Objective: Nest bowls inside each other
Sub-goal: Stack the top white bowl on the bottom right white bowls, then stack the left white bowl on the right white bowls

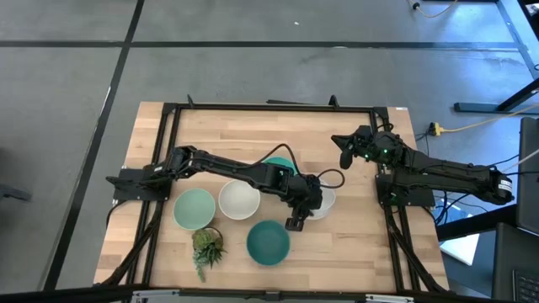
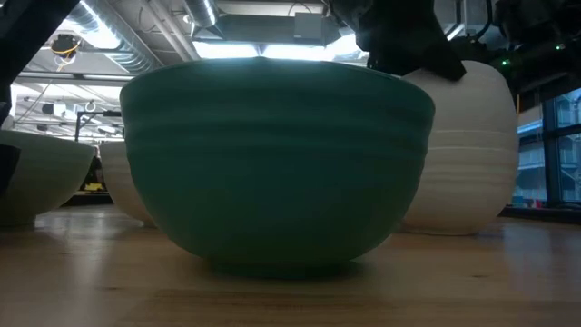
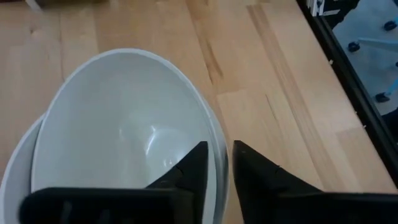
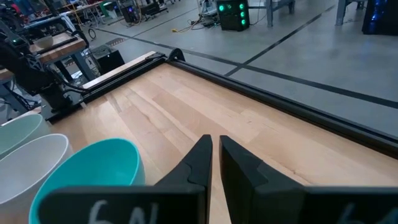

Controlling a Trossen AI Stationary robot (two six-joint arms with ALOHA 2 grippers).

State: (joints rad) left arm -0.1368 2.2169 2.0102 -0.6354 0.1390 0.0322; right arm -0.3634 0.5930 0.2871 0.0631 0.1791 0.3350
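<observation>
Filling the low view, nearest the lens, the darker teal bowl (image 2: 277,168) is sitting upright on the tabletop (image 1: 354,244); from above it lies at about 6 o'clock of the work area (image 1: 269,241).

I am watching the left gripper (image 1: 308,204) reaching across to roughly 4 o'clock of centre, over a white stack (image 1: 324,202). In the left wrist view the jaws are nearly together, pinching the rim of the upper white bowl (image 3: 118,137), one finger (image 3: 193,168) inside the rim and the other outside. That bowl is sitting tilted inside a second white bowl (image 3: 15,180), whose edge is showing beneath it. How many bowls make up the stack I cannot tell.

Pale mint bowl (image 1: 194,209) is lying at 8 o'clock, a lone white bowl (image 1: 239,200) just beside it toward centre. A lighter teal bowl (image 1: 280,162) is partly hidden under the left arm near 12 o'clock of centre.

Potted plant (image 1: 206,247) is standing at 7 o'clock, just beside the mint bowl.

The right gripper (image 1: 344,151) is waiting at 2 o'clock, clear of the bowls; its wrist view is showing the jaws almost together, holding nothing.
</observation>
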